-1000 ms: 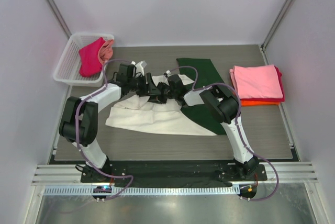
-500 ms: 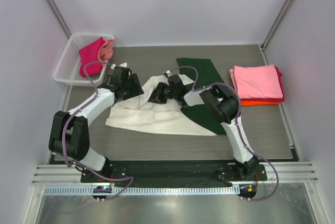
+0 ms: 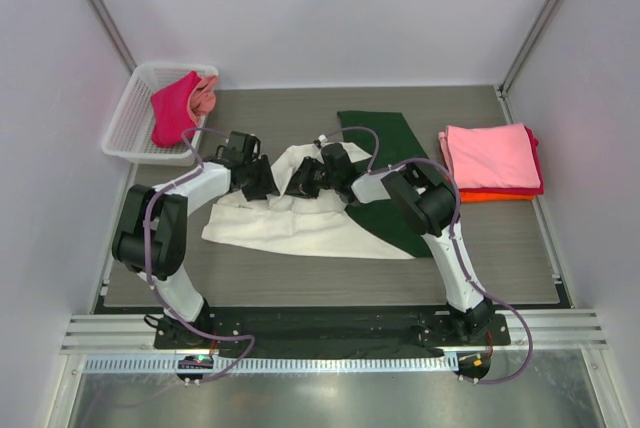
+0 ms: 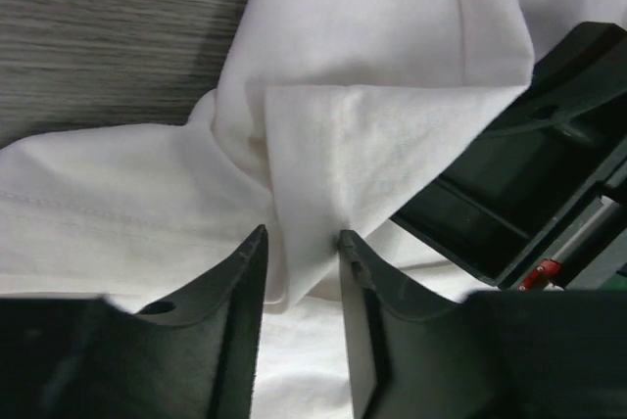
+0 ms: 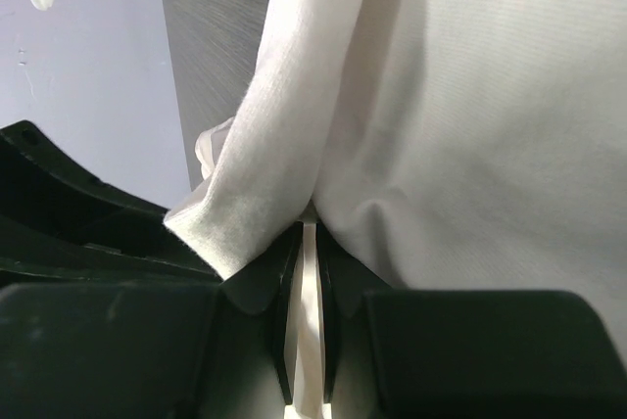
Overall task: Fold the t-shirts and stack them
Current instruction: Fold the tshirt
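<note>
The cream t-shirt (image 3: 290,223) with dark green sleeves (image 3: 385,138) lies spread at the table's middle, its upper edge lifted. My right gripper (image 3: 305,180) is shut on that raised cream edge; in the right wrist view a thin layer of cloth (image 5: 470,145) is pinched between the jaws of the right gripper (image 5: 309,238). My left gripper (image 3: 262,180) faces it closely from the left. In the left wrist view a folded corner of the cream cloth (image 4: 372,145) hangs between the left gripper (image 4: 302,238), whose jaws stand apart. A folded pink, red and orange stack (image 3: 492,160) sits at the right.
A white mesh basket (image 3: 128,133) at the back left holds a magenta tee (image 3: 172,113) and a pink one (image 3: 205,96). The right gripper's black body (image 4: 529,194) fills the right of the left wrist view. Grey walls close in the table on three sides.
My left gripper pulled away to the left, then came back to the raised cream corner with its jaws narrower. The right gripper kept its hold and stayed put.
</note>
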{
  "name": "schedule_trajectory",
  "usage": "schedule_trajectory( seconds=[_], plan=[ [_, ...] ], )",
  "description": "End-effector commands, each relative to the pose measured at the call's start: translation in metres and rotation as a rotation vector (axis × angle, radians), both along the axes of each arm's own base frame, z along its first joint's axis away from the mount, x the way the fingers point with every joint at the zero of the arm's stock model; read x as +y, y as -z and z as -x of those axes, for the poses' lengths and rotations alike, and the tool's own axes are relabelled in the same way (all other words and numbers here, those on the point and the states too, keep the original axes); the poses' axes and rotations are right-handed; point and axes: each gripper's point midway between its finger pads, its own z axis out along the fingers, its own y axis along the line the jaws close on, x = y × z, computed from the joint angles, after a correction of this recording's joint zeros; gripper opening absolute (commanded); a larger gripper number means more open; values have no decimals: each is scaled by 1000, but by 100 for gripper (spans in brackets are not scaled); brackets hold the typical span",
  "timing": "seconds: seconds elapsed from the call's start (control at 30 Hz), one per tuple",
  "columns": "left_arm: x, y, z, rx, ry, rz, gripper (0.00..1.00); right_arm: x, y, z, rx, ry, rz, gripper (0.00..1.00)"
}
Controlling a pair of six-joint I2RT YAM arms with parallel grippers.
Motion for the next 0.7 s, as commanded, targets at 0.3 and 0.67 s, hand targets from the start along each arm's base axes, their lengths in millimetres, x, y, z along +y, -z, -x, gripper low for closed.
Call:
schedule_trajectory(
  seconds=[0.3,0.67],
  plan=[
    [-24,-33,-17,-117,85,97,13,-25,47,6,88,49,131,17],
    [-16,-95,-30,-409,67,66,0,-26,50,6,95,52,135,17]
  ],
)
